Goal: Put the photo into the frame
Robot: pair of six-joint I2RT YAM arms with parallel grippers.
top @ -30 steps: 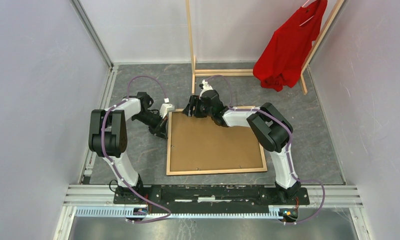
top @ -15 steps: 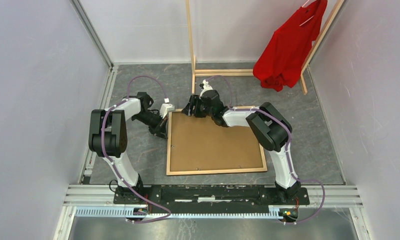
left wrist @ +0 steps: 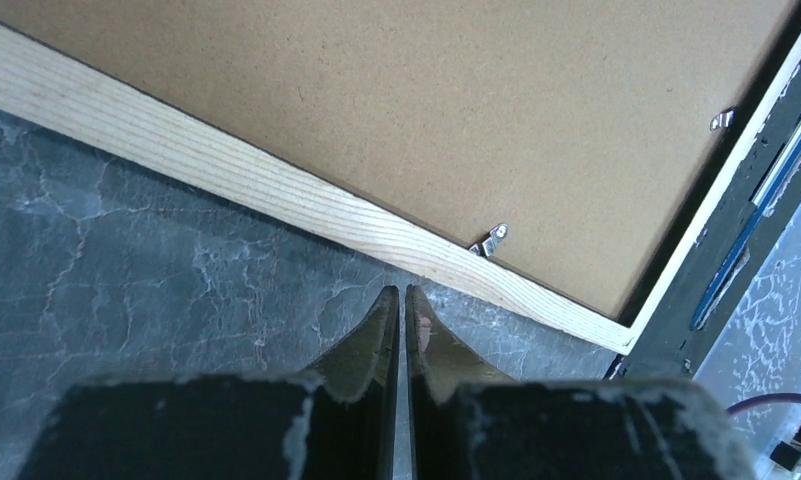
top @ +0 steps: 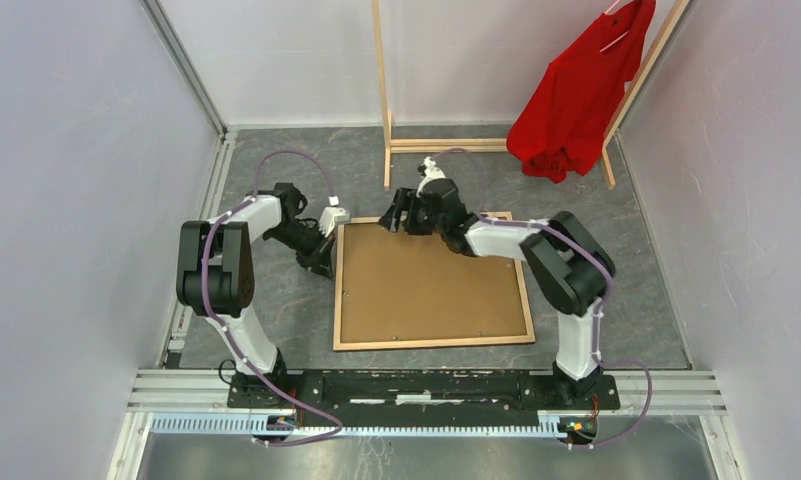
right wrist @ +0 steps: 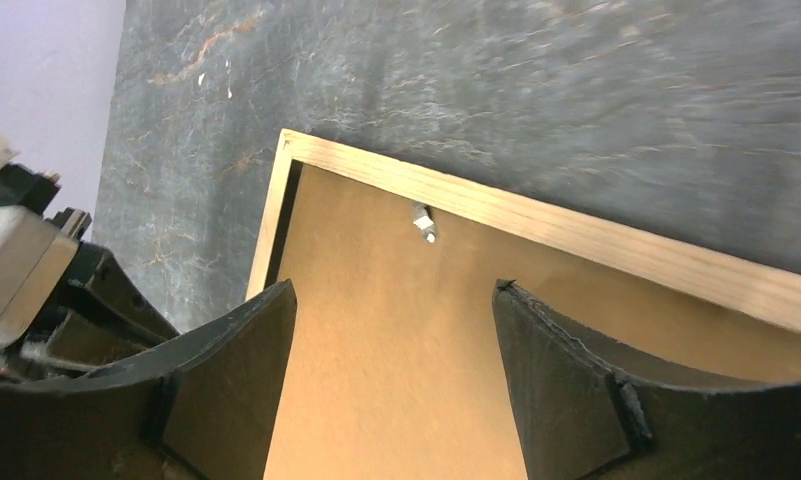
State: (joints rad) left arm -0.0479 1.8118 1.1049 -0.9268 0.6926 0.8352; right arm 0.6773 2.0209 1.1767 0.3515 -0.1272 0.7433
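Note:
The frame (top: pixel 436 342) lies flat with its light wood back up, and the brown backing board (top: pixel 426 285) fills it. The photo is hidden. My left gripper (top: pixel 323 264) is shut with nothing in it, low on the slate floor just outside the frame's left rail (left wrist: pixel 226 165), its tips (left wrist: pixel 398 300) close to a small metal tab (left wrist: pixel 488 242). My right gripper (top: pixel 392 216) hovers open over the frame's far left corner. In the right wrist view its jaws (right wrist: pixel 394 290) stand wide above the backing board (right wrist: pixel 376 400), short of the far rail (right wrist: pixel 576 230) and a tab (right wrist: pixel 423 222).
A tall wooden clothes rack (top: pixel 384 100) with a red shirt (top: pixel 576 90) stands at the back right. Grey walls close in both sides. A metal rail (top: pixel 416 385) carries the arm bases at the near edge. Another tab (left wrist: pixel 721 120) sits on the frame's near rail.
My right arm has lifted and shifted to the right, and its jaws have opened wider. The left arm and the frame have not moved.

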